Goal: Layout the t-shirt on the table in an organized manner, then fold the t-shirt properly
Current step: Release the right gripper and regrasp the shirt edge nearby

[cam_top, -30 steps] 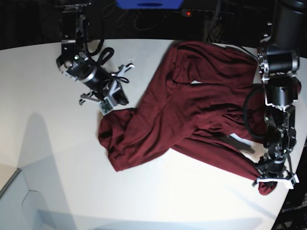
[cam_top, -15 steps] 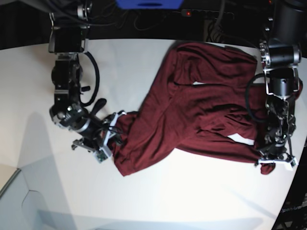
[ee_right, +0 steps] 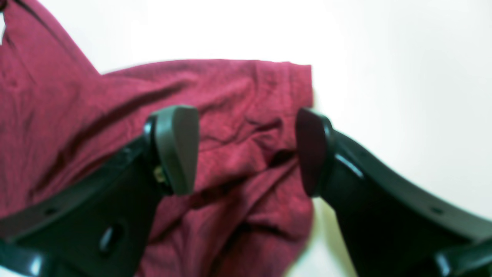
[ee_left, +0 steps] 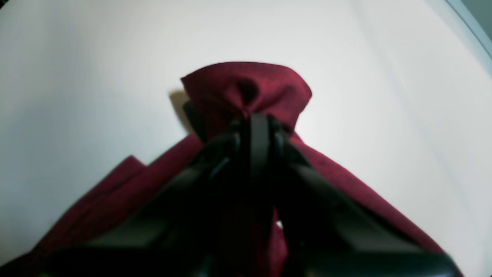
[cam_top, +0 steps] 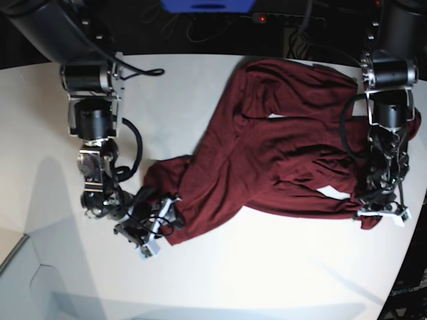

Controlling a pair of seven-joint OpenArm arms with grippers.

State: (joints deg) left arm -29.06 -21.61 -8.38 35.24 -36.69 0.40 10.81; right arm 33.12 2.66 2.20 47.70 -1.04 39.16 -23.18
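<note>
Two end effectors work one t-shirt (cam_top: pixel 267 153) on one table (cam_top: pixel 220 273): left end effector (ee_left: pixel 253 119) pinching fabric, right end effector (ee_right: pixel 246 150) spread.

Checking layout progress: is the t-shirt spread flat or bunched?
Bunched. The t-shirt lies twisted in diagonal folds across the table, one corner pinched in the shut left gripper, another lying between the open right gripper pads.

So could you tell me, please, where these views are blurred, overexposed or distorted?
Left wrist: gripper a dark blur, shirt soft. Right wrist: table blown out, fingers blurred. Base: fisheye curves the table edge; soft arm shadows at left.
</note>
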